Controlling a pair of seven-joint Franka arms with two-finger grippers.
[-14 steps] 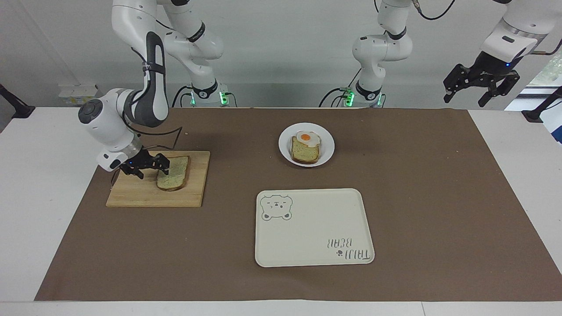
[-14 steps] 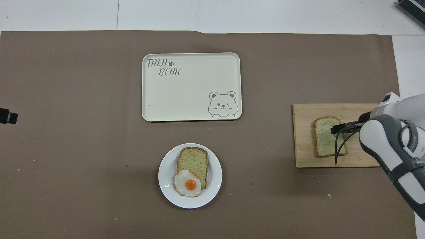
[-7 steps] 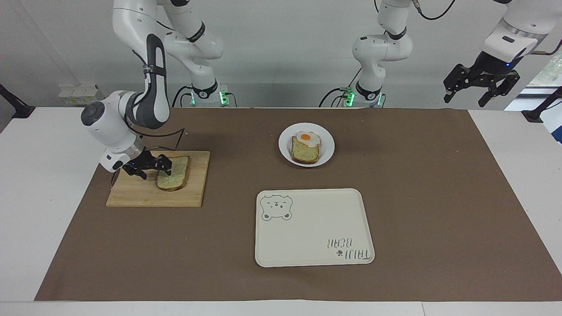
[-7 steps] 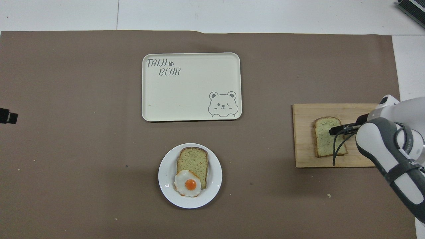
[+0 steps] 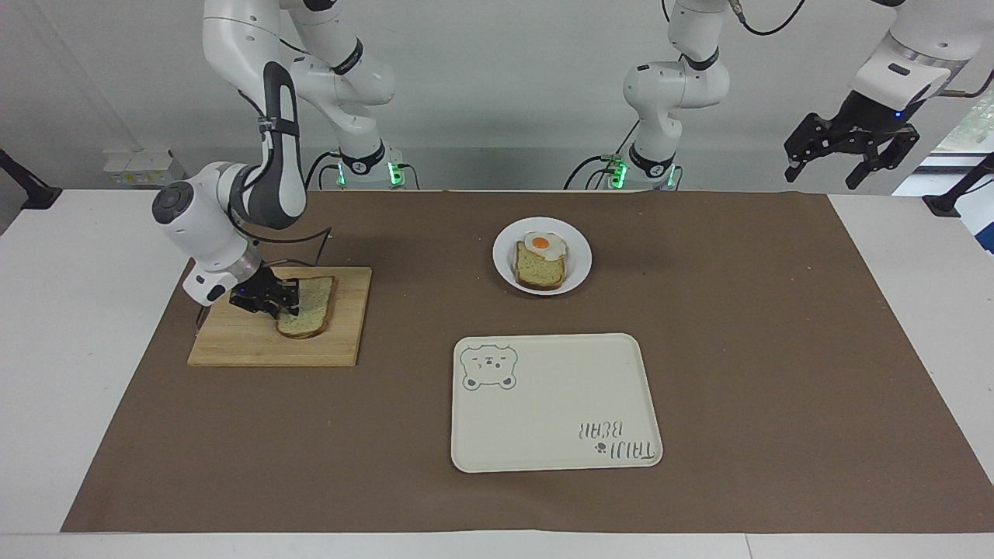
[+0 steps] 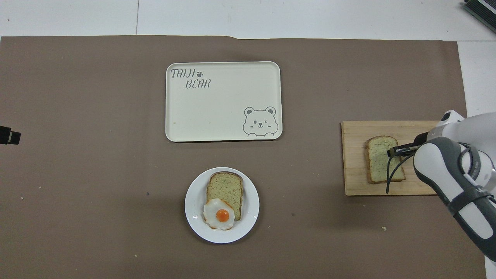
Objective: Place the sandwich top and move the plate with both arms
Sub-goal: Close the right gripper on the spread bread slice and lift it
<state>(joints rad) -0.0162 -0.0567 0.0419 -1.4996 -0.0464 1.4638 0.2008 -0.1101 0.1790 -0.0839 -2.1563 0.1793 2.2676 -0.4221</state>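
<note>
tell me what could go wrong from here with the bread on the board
1. The right gripper meets the sandwich top only at its edge on the wooden board, so the slice may tilt or slip out on lifting.
2. The fried egg overhangs the bread slice on the plate; a top set down there could sit crooked.
3. The left gripper waits raised at its end of the table, away from the plate.
</note>
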